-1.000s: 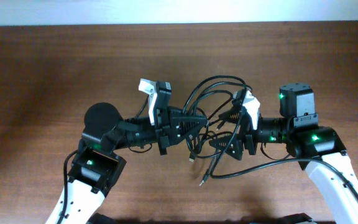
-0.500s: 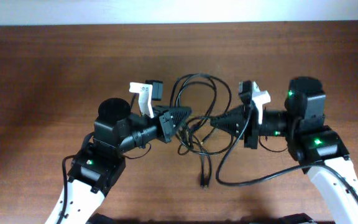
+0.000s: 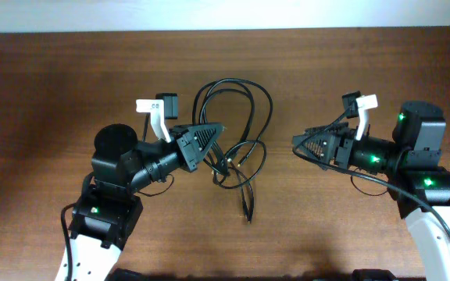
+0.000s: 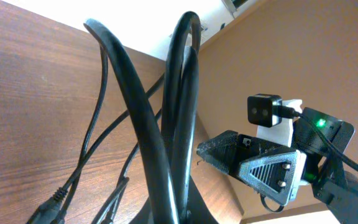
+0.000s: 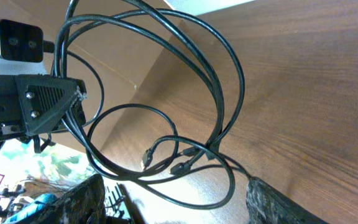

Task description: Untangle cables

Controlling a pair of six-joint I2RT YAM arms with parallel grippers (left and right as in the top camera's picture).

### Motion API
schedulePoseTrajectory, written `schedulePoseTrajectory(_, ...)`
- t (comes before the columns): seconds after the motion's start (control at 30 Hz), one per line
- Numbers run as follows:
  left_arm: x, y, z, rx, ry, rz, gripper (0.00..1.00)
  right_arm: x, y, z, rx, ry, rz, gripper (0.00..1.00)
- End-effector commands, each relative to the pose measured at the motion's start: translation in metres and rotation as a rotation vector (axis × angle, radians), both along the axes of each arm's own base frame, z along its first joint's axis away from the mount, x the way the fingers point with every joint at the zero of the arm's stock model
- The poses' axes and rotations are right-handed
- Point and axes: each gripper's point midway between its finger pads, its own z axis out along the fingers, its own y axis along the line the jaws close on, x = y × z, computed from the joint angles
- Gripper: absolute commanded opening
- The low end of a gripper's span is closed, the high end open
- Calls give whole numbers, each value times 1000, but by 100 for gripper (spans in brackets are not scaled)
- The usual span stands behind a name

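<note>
My left pincer (image 3: 219, 130) clamps the cables (image 3: 233, 166), anchoring the tangle — my right pincer (image 3: 296, 141) gapes empty, free to pull strands.

The cables (image 4: 145, 140) are black. The table (image 3: 53, 78) is reddish-brown with fine wood grain and has a pale strip along its 12 o'clock edge. The left gripper (image 3: 219, 130) and right gripper (image 3: 297, 143) are black, each with a white mount (image 3: 153, 117). Green lights (image 3: 401, 117) glow at 3 o'clock, and one at 7 o'clock.

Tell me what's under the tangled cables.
Bare wooden table shows through the loops of the cables. Where they enter the left gripper, it hides them.
</note>
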Motion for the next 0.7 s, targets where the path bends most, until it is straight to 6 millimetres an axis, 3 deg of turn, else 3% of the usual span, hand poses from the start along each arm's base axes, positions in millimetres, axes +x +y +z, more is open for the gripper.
schedulePoseTrajectory(0.0, 4, 7, 13, -84, 46, 67, 0, -10, 14, 3, -5, -3, 45, 71)
schedulePoseTrajectory(0.07, 7, 7, 23, -149, 66, 81, 0, -24, 36, 3, -33, -70, 152, 72)
schedulePoseTrajectory(0.13, 6, 6, 25, -212, 135, 88, 0, -56, 75, 3, -87, -264, 369, 71)
schedulePoseTrajectory(0.17, 3, 4, 25, -240, 173, 73, 0, -62, 84, 0, -116, -301, 402, 69)
schedulePoseTrajectory(0.33, -1, 0, 26, -258, 201, 46, 0, -84, 110, -4, -164, -429, 522, 62)
schedulePoseTrajectory(0.4, -2, 0, 26, -258, 202, 39, 0, -81, 111, -6, -189, -443, 504, 57)
schedulePoseTrajectory(0.57, -11, -7, 27, -258, 212, -22, 0, -75, 113, -2, -193, -479, 487, 57)
schedulePoseTrajectory(0.67, -22, -21, 29, -256, 210, -82, 0, -70, 115, -3, -191, -488, 486, 57)
